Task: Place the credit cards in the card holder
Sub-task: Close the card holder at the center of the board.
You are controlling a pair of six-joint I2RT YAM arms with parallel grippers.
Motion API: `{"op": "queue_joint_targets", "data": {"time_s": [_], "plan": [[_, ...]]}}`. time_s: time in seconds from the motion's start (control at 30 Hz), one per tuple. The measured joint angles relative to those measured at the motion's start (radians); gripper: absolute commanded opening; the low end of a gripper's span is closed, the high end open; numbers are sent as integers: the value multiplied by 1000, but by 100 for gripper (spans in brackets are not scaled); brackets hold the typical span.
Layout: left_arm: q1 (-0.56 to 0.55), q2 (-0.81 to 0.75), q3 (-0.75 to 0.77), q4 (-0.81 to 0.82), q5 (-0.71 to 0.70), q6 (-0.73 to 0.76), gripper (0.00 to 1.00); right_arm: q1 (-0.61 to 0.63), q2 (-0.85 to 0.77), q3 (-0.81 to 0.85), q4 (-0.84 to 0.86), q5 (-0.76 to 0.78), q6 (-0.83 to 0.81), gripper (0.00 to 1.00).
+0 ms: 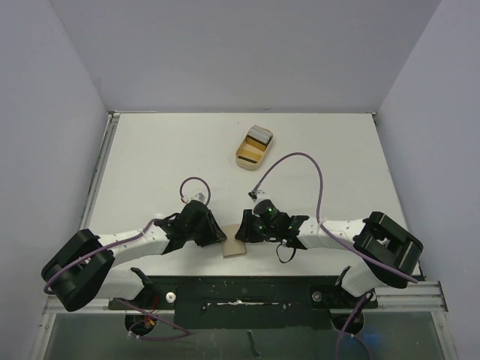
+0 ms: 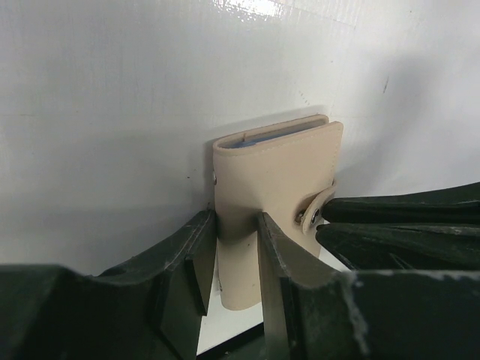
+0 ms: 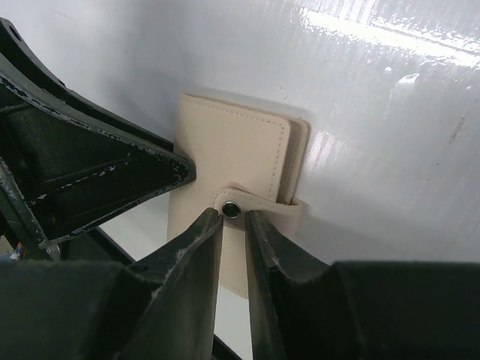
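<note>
The tan card holder [image 1: 235, 248] lies near the table's front edge between both arms. My left gripper [image 2: 237, 238] is shut on its folded spine edge, one finger on each side. In the left wrist view a thin blue edge shows inside the card holder [image 2: 274, 176]. My right gripper [image 3: 232, 223] is closed to a narrow gap at the strap tab [image 3: 262, 206], its fingertips flanking the round snap button [image 3: 231, 209]. Credit cards [image 1: 259, 136], grey-white and one with a dark stripe, lie in a tray further back.
The tan rounded tray [image 1: 244, 157] sits at the back centre of the white table. Purple cables loop above both arms. The table's front edge and the arm bases run just below the card holder.
</note>
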State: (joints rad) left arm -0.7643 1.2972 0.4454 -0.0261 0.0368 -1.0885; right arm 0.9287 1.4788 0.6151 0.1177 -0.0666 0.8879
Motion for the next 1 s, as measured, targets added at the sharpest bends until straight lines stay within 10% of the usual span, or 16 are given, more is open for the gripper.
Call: {"op": "queue_joint_targets", "data": {"time_s": [1.0], "plan": [[0, 10, 11, -6, 0, 1, 27, -7, 7, 55, -76, -73, -39, 20]]}}
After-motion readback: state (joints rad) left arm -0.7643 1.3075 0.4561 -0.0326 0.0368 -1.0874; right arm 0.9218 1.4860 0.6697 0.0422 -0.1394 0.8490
